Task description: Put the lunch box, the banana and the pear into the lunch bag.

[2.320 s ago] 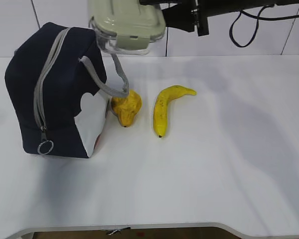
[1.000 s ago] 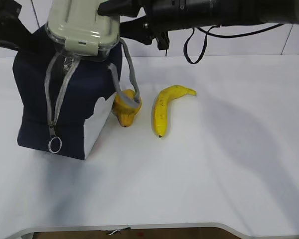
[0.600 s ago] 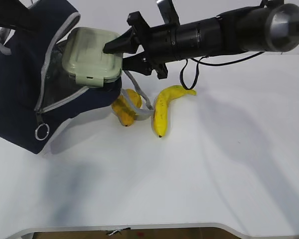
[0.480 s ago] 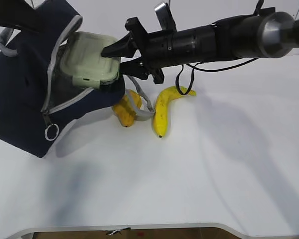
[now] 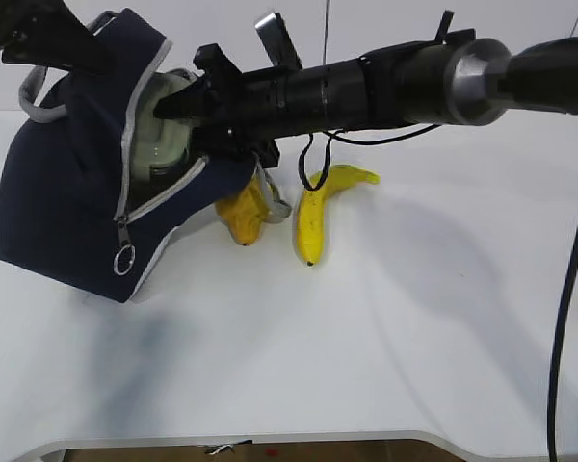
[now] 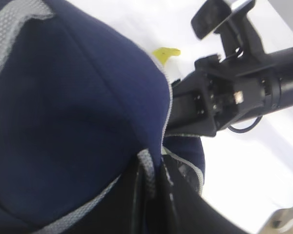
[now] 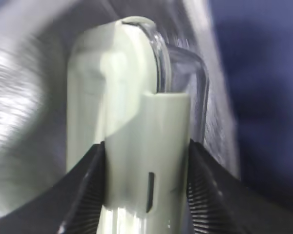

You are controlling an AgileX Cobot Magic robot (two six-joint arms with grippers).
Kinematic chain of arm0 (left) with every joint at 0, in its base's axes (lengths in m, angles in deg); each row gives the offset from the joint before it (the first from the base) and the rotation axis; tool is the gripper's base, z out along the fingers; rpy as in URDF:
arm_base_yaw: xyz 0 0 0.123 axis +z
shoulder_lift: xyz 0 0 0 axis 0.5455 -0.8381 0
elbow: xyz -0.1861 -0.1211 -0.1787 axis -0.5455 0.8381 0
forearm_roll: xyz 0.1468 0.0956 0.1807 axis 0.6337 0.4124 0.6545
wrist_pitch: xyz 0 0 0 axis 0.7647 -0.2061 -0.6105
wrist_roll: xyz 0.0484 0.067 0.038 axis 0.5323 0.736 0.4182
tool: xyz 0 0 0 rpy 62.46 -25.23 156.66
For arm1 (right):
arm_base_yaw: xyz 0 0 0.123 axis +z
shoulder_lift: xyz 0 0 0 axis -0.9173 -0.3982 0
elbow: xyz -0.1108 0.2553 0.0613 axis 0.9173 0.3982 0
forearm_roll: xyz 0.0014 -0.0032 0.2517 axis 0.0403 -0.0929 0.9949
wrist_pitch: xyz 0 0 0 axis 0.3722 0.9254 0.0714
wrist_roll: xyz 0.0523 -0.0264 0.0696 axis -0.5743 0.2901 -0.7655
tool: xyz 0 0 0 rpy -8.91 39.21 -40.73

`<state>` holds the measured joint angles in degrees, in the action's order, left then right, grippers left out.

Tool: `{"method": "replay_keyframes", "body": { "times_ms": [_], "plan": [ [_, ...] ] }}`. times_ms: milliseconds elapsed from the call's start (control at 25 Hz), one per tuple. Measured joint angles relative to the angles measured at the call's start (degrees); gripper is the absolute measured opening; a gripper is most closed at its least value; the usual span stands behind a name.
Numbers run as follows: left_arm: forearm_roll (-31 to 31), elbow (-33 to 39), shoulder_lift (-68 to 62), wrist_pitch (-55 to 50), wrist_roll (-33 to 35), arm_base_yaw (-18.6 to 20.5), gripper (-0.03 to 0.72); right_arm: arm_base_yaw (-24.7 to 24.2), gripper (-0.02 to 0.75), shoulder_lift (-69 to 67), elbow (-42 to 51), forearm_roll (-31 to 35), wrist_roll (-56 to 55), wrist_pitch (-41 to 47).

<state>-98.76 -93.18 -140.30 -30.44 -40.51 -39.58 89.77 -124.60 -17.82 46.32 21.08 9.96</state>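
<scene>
The navy lunch bag (image 5: 63,202) hangs tilted at the left with its zipper mouth gaping. My left gripper (image 6: 150,183) is shut on the edge of the bag's mouth and holds it up from the top left (image 5: 82,48). My right gripper (image 5: 188,108) reaches across from the right, shut on the lunch box (image 7: 136,97). The sage-green lid (image 5: 169,115) shows partly inside the bag's mouth, against the silver lining (image 7: 24,97). The pear (image 5: 243,219) lies on the table by the bag's lower edge. Just to its right lies the banana (image 5: 311,217), partly under my right arm.
The white table (image 5: 414,318) stretches in front and to the right. A grey strap loop (image 5: 277,202) dangles over the pear. My right arm (image 5: 414,82) spans the upper middle above the fruit, and a black cable (image 5: 568,289) hangs at the right edge.
The lunch box has moved left and deeper into the bag's mouth with my right gripper. The bag has shifted slightly right and its flap now covers more of the box.
</scene>
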Motion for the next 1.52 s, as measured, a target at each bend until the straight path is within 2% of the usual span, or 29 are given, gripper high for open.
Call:
{"method": "replay_keyframes", "body": {
  "times_ms": [160,320,800,1240,1520],
  "plan": [
    [-0.1,0.0,-1.3,1.6,4.1,-0.1,0.027,0.2,0.382,-2.5,-0.8,0.0,0.1,0.0],
    [-0.6,-0.1,-2.9,2.3,5.4,-0.1,0.027,0.7,0.382,-3.6,-0.9,0.0,0.5,-0.1],
    [-1.0,-0.1,-4.9,2.8,5.6,-0.2,0.027,1.1,0.385,-5.5,-1.1,-0.2,1.5,-1.5],
    [-1.0,-0.1,-4.9,2.8,5.6,-0.2,0.027,1.1,0.424,-7.9,-1.5,0.0,0.2,-1.3],
    [-1.0,-0.1,-4.9,2.4,5.6,-0.2,0.027,1.1,0.474,-7.9,-1.6,0.9,-1.3,2.4]
  ]
}}
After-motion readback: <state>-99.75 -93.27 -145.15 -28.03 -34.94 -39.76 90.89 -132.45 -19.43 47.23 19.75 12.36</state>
